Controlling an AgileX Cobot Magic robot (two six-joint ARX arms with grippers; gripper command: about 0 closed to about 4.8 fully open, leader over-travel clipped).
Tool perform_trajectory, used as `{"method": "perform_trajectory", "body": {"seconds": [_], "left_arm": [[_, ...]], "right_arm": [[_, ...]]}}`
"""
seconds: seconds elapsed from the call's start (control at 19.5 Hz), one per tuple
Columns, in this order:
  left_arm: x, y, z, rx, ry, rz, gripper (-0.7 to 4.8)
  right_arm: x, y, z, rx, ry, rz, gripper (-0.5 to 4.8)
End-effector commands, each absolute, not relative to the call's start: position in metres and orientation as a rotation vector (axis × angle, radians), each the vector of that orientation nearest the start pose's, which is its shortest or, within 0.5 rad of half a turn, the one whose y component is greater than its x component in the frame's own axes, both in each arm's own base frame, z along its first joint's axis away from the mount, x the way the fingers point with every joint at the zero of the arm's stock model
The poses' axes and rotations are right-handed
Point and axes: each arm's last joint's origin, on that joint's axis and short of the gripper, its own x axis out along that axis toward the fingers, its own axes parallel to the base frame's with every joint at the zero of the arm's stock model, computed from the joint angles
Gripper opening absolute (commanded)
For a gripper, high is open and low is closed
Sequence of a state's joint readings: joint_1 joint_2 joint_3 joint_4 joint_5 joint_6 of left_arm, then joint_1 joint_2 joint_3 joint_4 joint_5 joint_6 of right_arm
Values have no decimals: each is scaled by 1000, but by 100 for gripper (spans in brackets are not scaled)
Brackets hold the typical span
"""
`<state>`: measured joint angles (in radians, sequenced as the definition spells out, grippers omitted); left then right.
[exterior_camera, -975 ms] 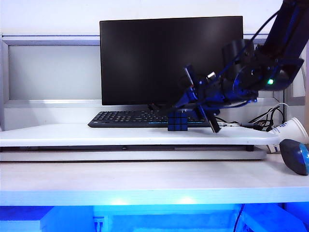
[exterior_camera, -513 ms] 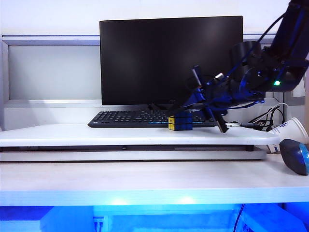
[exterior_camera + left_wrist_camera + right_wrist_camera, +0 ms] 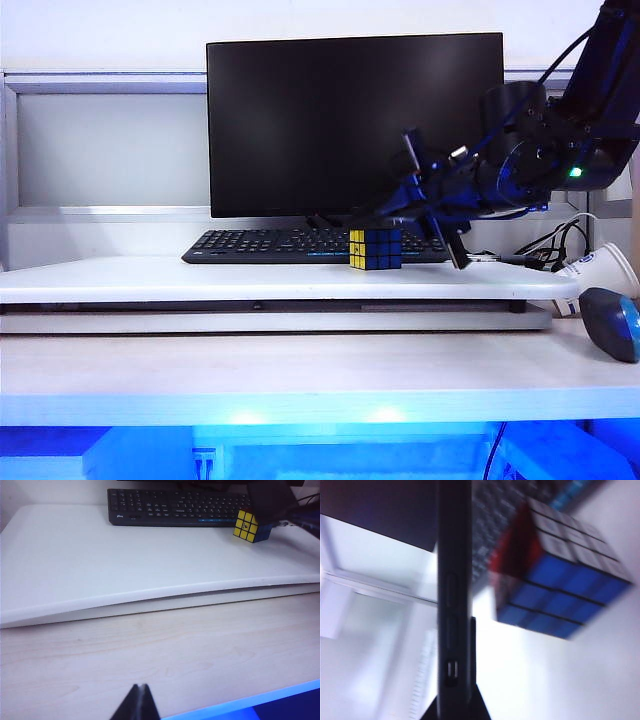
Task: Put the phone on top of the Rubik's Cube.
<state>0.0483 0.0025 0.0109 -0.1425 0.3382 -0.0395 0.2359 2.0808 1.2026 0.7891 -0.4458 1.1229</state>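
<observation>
Now my phone (image 3: 454,605) is pinched edge-on in the right gripper (image 3: 455,700), tilted in the air just right of the Rubik's Cube (image 3: 376,249). That cube sits on the white shelf (image 3: 250,280), touching the keyboard's (image 3: 270,245) near edge. My left gripper (image 3: 136,706) hangs closed and empty over the near desk (image 3: 200,655).

Black phone (image 3: 454,605) tilted, beside blue-and-yellow Rubik's Cube (image 3: 376,249) on white board

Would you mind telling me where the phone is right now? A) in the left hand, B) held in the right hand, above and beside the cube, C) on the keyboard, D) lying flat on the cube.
B: the right hand grips the phone edge-on, near the cube, whose top is bare.
</observation>
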Motion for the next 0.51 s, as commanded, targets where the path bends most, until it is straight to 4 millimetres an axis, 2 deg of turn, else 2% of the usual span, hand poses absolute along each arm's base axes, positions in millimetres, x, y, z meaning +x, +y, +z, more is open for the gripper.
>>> {"method": "perform_trajectory", "body": {"seconds": [0.05,0.26,0.51], "left_arm": [[95,-5,153,-68,143,-292,-3],[95,-5,153,-69,144,-292,-3],[95,-5,153,-68,144,-291,-2]], "right_arm": [[433,118,195,1102,378,624,-9],[446,122,205,1106,373,656,-9],[445,122,199,1129,453,655,-9]]}}
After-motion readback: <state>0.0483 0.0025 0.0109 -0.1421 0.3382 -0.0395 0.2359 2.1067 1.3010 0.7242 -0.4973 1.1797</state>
